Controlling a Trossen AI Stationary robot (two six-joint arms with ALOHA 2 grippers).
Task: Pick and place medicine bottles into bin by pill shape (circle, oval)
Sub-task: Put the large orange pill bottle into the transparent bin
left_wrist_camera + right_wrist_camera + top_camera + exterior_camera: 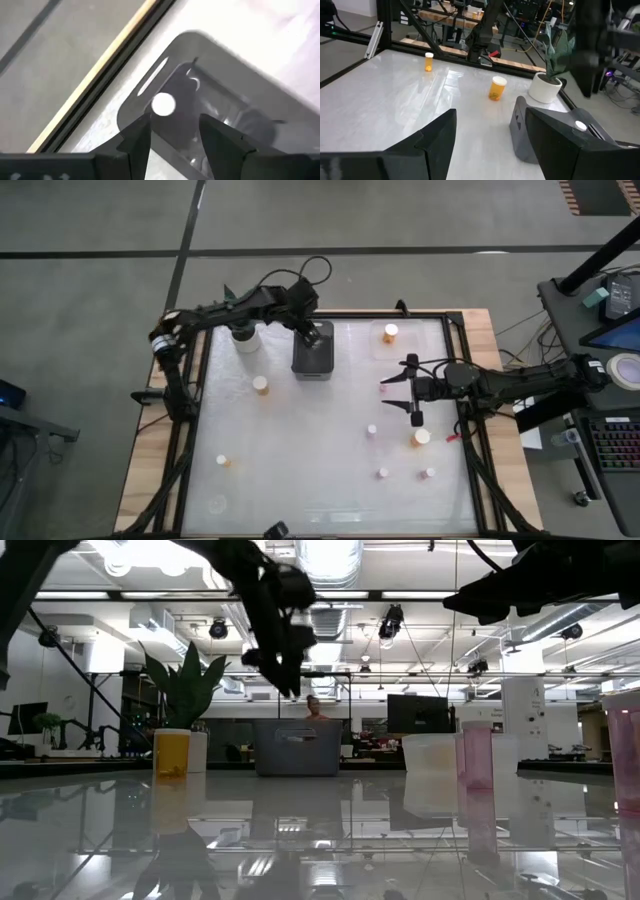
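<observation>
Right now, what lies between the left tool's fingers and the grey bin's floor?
One white-capped bottle, loose below the open left tool, inside the grey bin. Left wrist view shows it.

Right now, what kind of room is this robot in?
Probably a robotics lab or workshop. The white tabletop sits in a black metal frame, the low view shows exposed ceiling ducts and hanging lights, and a desk with a black keyboard stands beside the table.

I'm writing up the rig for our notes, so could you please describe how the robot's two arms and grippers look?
Both arms are dark, jointed and slim, with black cables looping along them. The left arm has a pale band near its base, as does the right arm. The left gripper and right gripper each have two dark, angular, wedge-shaped fingers.
</observation>
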